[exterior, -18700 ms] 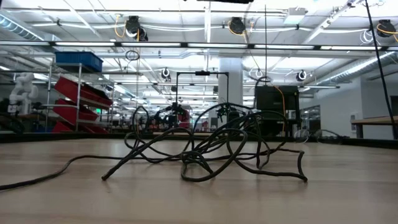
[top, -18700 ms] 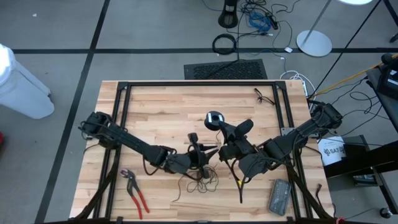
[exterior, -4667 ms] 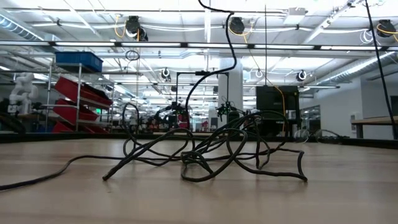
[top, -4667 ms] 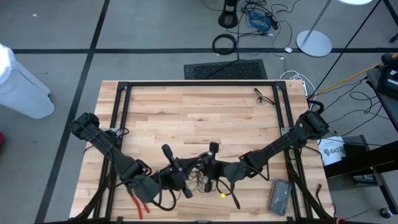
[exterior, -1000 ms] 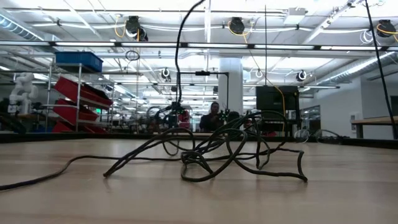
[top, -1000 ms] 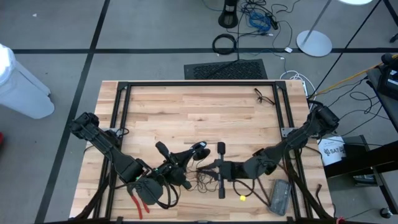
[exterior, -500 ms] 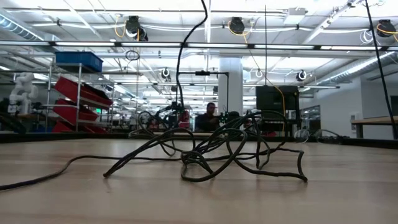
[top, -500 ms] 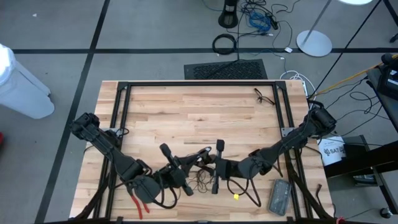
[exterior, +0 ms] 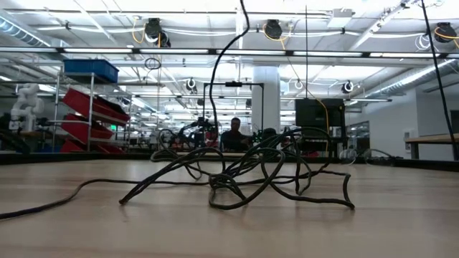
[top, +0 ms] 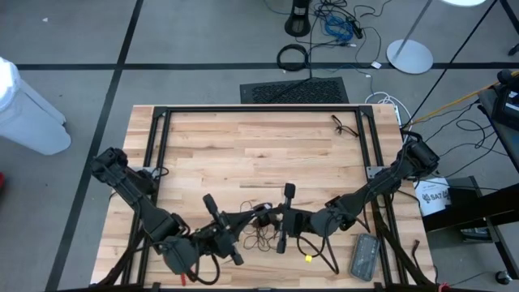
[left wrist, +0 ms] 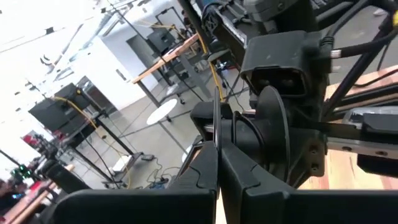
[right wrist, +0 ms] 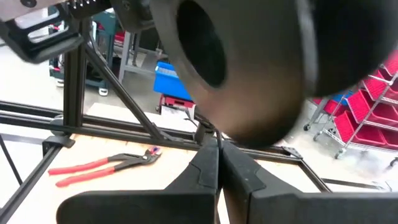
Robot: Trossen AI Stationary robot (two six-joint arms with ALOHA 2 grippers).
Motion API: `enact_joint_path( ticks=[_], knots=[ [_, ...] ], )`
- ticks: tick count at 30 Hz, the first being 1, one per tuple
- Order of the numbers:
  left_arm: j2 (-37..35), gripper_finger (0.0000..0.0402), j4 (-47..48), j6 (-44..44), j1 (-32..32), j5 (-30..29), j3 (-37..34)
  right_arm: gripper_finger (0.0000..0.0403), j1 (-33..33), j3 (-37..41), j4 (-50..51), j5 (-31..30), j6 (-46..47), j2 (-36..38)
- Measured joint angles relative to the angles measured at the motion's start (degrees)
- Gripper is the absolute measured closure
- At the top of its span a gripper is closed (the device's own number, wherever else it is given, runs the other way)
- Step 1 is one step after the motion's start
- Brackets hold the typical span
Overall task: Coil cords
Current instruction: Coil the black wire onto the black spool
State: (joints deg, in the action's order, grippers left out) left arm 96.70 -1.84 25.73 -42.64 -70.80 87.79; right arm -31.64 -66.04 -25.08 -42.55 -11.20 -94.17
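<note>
Near the front edge of the wooden table [top: 243, 146], the thin black cord [top: 258, 234] lies in a loose tangle between the two grippers. From table height it reads as a heap of overlapping loops [exterior: 244, 175], with one strand rising straight up out of the pile and leaving the top of the picture, and one loose end trailing flat along the boards toward the side.

The left gripper [top: 217, 230] sits well above the table just beside the tangle, on its left side in the overhead view. Its wrist camera shows the two dark fingers pressed flat against each other [left wrist: 214, 171], with the thin rim of a black spool between their tips, so it is clamped on the spool.

The right gripper [top: 284, 217] is just on the other side of the tangle, close to the left one. Its fingers are also pressed together [right wrist: 217, 165] (whether any cord is pinched between them I cannot tell). Its wrist camera also catches the red-handled pliers [right wrist: 102, 165] lying on the boards beyond.

A small yellow tag is attached to the right arm's cable, and a grey box [top: 363, 255] rests at the front right corner.
</note>
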Motion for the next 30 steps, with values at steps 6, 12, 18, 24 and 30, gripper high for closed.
enact_joint_path(
  ticks=[6, 12, 18, 24, 30],
  knots=[
    [-0.23, 0.04, -0.67, 3.38, -1.51, -3.31, 0.0, 0.0403, 0.0, 0.0, 0.6, 0.05, -0.02, 0.0],
    [-0.49, 0.04, -0.76, 4.93, -2.58, -4.14, 0.0, 0.0403, 0.0, 0.0, 1.47, 0.0, 0.0, 0.0],
    [-0.85, 0.04, -0.71, 5.71, -3.64, -5.88, 0.0, 0.0403, -0.02, 0.0, 4.36, -1.09, 0.6, 0.68],
    [-1.16, 0.04, -0.57, 6.22, -4.43, -5.99, 0.0, 0.0403, -0.02, 0.0, 8.98, -2.19, 2.88, 3.48],
    [-1.16, 0.04, -0.38, 6.4, -4.55, -6.14, 0.0, 0.0399, -0.48, 0.0, 14.07, -2.09, 5.61, 6.02]
  ],
)
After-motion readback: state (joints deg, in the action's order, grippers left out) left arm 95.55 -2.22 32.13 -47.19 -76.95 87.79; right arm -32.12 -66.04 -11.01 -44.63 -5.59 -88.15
